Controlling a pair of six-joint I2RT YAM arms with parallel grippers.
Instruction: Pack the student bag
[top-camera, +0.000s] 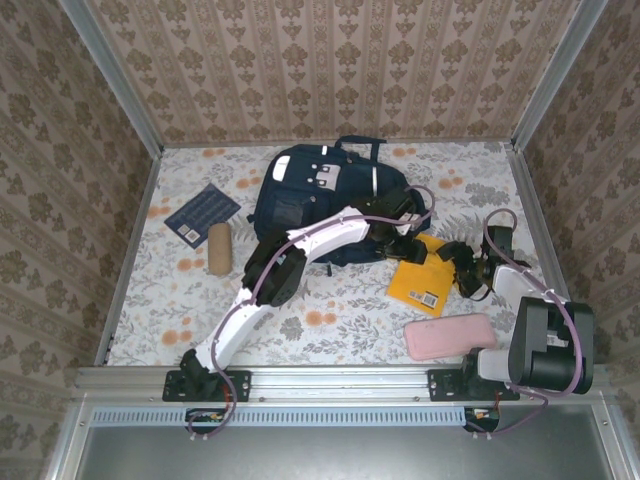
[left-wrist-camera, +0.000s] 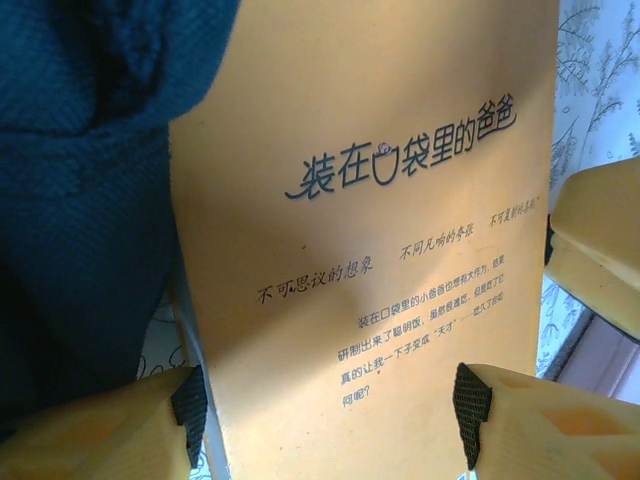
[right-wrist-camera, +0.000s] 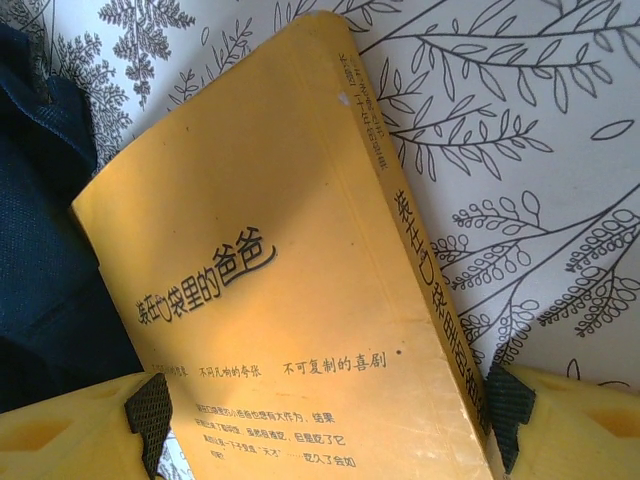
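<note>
student bag (top-camera: 300, 200) lies against the yellow book (top-camera: 420, 285). my left gripper (left-wrist-camera: 330, 410) is apart over the cover; the right gripper (right-wrist-camera: 325, 415) is open too, not pinching it. i'd square both edges before lifting.

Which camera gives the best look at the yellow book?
Right wrist: the book shows cover, spine and title, beside the bag. Left wrist shows its cover close up, one corner behind the bag. The top view shows it small, by the bag.
</note>
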